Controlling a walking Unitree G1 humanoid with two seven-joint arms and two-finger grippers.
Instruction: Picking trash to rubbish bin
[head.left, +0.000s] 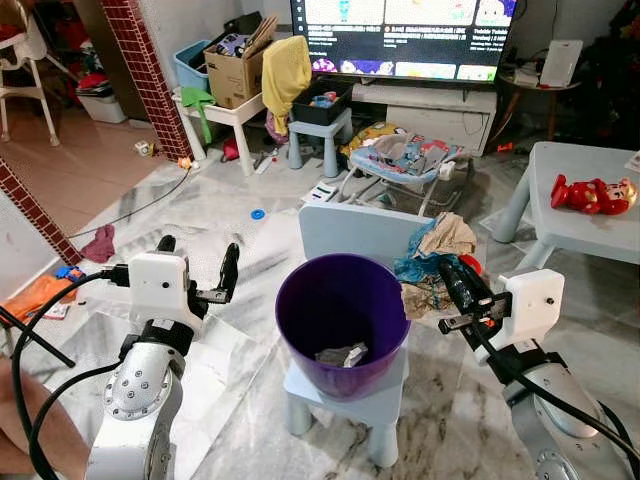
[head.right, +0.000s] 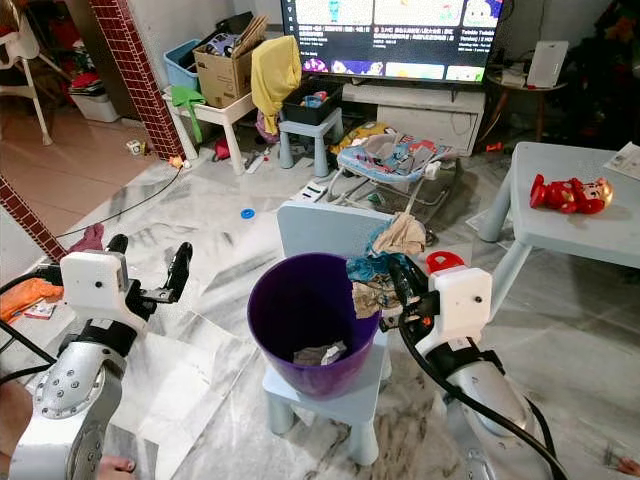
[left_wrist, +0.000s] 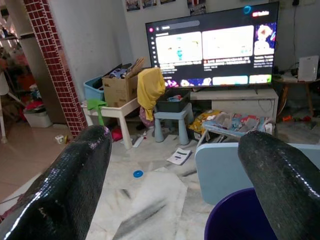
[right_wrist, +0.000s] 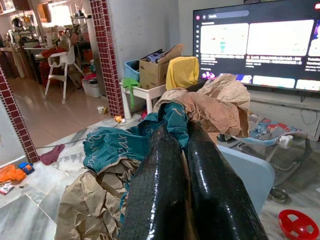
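The right gripper (head.left: 452, 276) pinches a crumpled wad of brown paper and teal wrapping (head.left: 432, 262), held at three o'clock beside the round purple plastic bin (head.left: 340, 325) on a pale blue child's chair (head.left: 352, 235), probably ready for dropping. The left gripper (head.left: 197, 270), fingers spread, waits at nine o'clock.

My arms: silver metal shells, rounded joints studded with small dark screws. Wrists: white boxy housings. Left pincer (head.left: 197, 268) and right pincer (head.left: 455, 283): two long black fingers (left_wrist: 70, 185) each, glossy with fine mesh texture. Black cables loop beside each forearm.
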